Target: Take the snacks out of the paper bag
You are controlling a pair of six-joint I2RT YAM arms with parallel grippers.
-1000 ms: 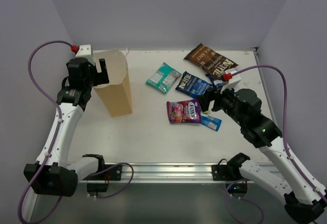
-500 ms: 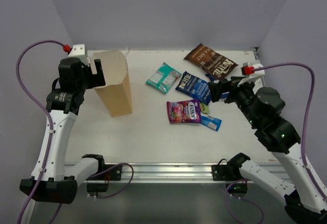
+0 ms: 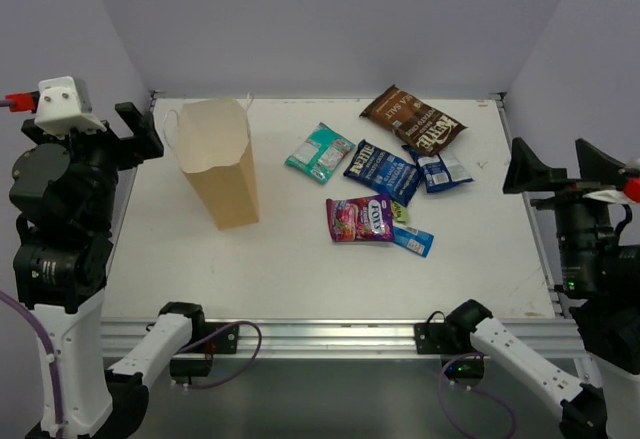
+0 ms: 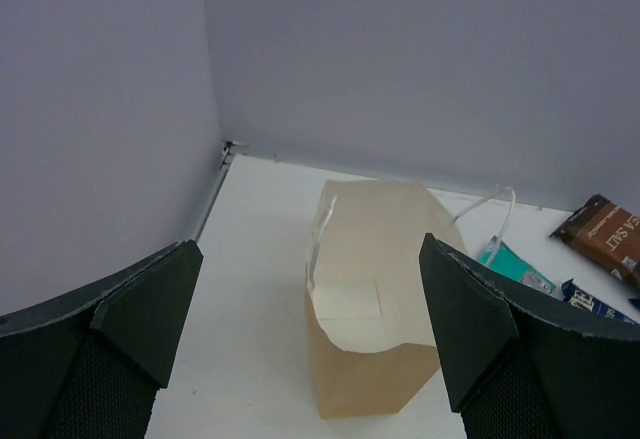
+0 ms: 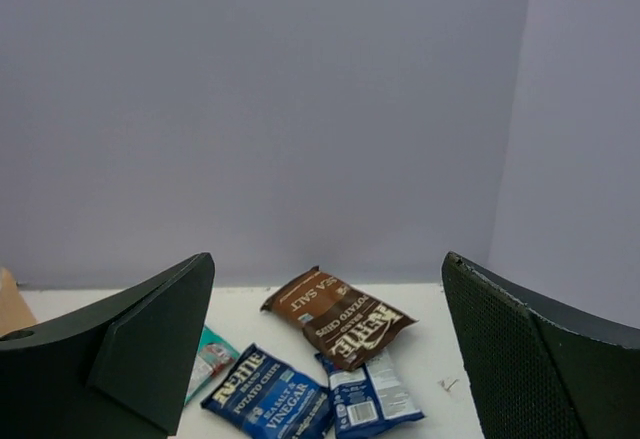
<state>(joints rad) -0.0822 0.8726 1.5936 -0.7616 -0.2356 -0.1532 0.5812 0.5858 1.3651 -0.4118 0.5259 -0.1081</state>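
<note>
A flat white rectangular desk (image 3: 300,269) fills the middle. Plain pale lavender walls (image 3: 330,19) rise behind and beside it, and a silver aluminium rail (image 3: 320,334) runs along its near edge.

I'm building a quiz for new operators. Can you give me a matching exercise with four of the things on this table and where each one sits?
Things
1. paper bag
2. brown chip bag
3. pink candy pack
4. teal packet

Places
A. the snack closest to the paper bag
B. standing upright, on the left
C. the snack farthest back, on the right
D. lying just in front of the dark blue chip bag

Pairs: 1-B, 2-C, 3-D, 4-A
</note>
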